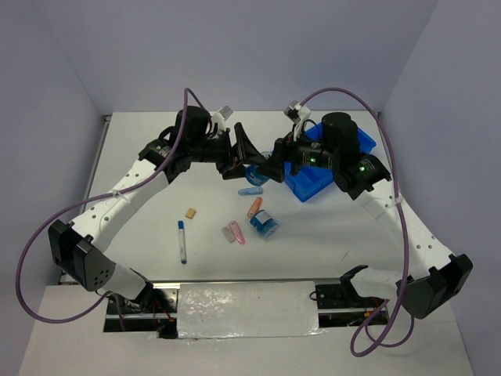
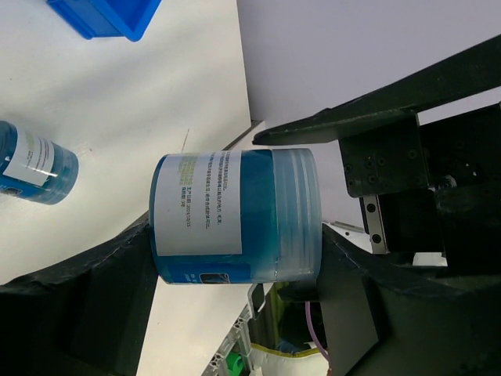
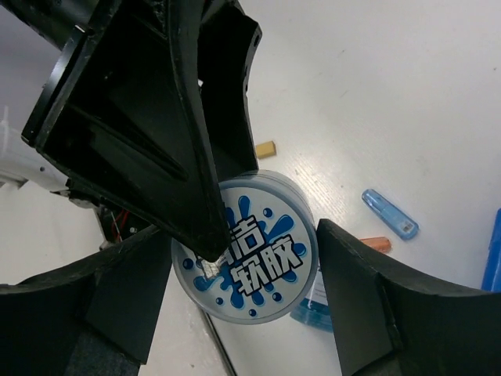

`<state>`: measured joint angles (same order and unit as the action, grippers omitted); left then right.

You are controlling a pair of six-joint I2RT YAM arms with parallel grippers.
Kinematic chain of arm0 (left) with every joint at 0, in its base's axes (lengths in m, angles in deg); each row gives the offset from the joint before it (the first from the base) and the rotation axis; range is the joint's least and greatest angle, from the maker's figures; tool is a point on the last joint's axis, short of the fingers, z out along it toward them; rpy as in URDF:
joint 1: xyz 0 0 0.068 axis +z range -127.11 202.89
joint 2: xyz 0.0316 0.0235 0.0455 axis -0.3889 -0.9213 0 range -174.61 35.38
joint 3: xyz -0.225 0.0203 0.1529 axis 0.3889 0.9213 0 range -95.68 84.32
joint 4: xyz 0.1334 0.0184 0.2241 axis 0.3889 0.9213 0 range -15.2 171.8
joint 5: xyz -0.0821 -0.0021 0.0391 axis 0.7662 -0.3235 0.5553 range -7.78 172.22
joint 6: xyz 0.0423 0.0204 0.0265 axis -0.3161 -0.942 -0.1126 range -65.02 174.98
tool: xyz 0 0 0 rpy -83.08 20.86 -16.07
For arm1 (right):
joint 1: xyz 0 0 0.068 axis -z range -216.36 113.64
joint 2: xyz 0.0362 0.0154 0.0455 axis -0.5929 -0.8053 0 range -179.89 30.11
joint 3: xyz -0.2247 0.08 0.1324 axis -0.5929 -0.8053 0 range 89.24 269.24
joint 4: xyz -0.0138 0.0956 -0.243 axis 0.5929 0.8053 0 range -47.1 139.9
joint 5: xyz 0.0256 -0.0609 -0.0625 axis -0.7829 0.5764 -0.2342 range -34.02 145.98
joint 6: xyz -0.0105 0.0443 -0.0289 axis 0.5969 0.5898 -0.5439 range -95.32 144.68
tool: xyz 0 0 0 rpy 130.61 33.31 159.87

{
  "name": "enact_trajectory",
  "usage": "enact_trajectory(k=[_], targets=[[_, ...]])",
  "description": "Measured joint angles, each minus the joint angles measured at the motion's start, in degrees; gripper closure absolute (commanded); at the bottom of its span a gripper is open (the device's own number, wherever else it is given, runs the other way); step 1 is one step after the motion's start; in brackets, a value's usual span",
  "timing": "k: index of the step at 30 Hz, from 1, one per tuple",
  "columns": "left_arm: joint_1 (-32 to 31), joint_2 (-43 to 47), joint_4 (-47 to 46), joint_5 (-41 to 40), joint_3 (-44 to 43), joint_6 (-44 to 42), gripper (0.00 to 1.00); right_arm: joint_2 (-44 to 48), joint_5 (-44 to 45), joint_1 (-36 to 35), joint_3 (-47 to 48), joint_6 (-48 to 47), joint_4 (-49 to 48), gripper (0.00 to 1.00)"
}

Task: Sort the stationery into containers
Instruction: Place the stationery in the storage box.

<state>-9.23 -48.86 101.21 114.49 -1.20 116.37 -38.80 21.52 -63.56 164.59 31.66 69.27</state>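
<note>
Blue tray [image 1: 311,188], one: beside right jaws, half hidden by right arm [image 1: 407,227]. Clear boxes, two: held box [image 2: 235,215] clamped in wide-set left gripper [image 2: 235,231] jaws; right gripper [image 3: 241,235] jaws flank it, contact perhaps not made, left finger [image 3: 180,180] across its face; second box [image 1: 264,225] on table [image 1: 352,235] nearby. Pen [image 1: 182,240], one. Slim pieces, four: blue piece [image 1: 250,190], orange piece [image 1: 254,207], pink piece [image 1: 239,233], grey piece [image 1: 228,233]. Eraser [image 1: 190,212], one.

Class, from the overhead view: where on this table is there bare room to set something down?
Bare: between the loose blue box and the right arm; between the pen and the left arm. Crowded: the slim pieces at centre, and around the held box beside the tray.
</note>
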Motion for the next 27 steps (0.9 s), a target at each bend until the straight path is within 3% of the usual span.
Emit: enact_trajectory(k=[2, 4, 8, 12, 13, 18, 20, 21, 23, 24, 27], targets=[[-0.02, 0.00, 0.20, -0.09, 0.00, 0.02, 0.96, -0.55, -0.26, -0.26, 0.11, 0.33, -0.28, 0.30], [0.11, 0.00, 0.59, -0.28, 0.00, 0.15, 0.93, -0.85, -0.35, -0.35, 0.11, 0.35, -0.28, 0.31], [0.09, 0.00, 0.63, -0.46, 0.00, 0.15, 0.90, -0.94, -0.33, -0.42, 0.11, 0.42, -0.28, 0.16], [-0.02, 0.00, 0.39, -0.48, 0.00, 0.26, 0.88, -0.94, -0.26, -0.61, -0.02, 0.39, -0.22, 0.11], [-0.02, 0.00, 0.17, -0.48, 0.00, 0.31, 0.88, -0.92, -0.24, -0.70, -0.09, 0.37, -0.20, 0.15], [-0.07, -0.15, 0.17, -0.81, -0.04, 0.39, 0.79, -0.72, 0.70, -0.92, -0.94, -0.13, -0.26, 0.58], [-0.07, -0.28, 0.28, -0.92, -0.33, 0.24, 0.62, -0.66, 0.90, -0.94, -0.96, -0.22, -0.28, 1.00], [-0.07, -0.31, 0.26, -0.92, -0.39, 0.22, 0.53, -0.61, 0.98, -0.94, -0.96, -0.24, -0.35, 1.00], [-0.07, -0.31, 0.15, -1.11, -0.39, 0.15, 0.07, -0.37, 1.42, -0.98, -1.27, -0.13, -0.74, 1.00], [-0.07, -0.31, 0.13, -1.33, -0.39, -0.15, 0.01, -0.20, 1.68, -1.01, -1.64, 0.02, -1.16, 1.00], [-0.11, -0.31, 1.68, -5.07, -1.81, -1.18, 0.01, 0.13, 3.58, -1.05, -3.04, 0.24, -1.25, 1.00]])
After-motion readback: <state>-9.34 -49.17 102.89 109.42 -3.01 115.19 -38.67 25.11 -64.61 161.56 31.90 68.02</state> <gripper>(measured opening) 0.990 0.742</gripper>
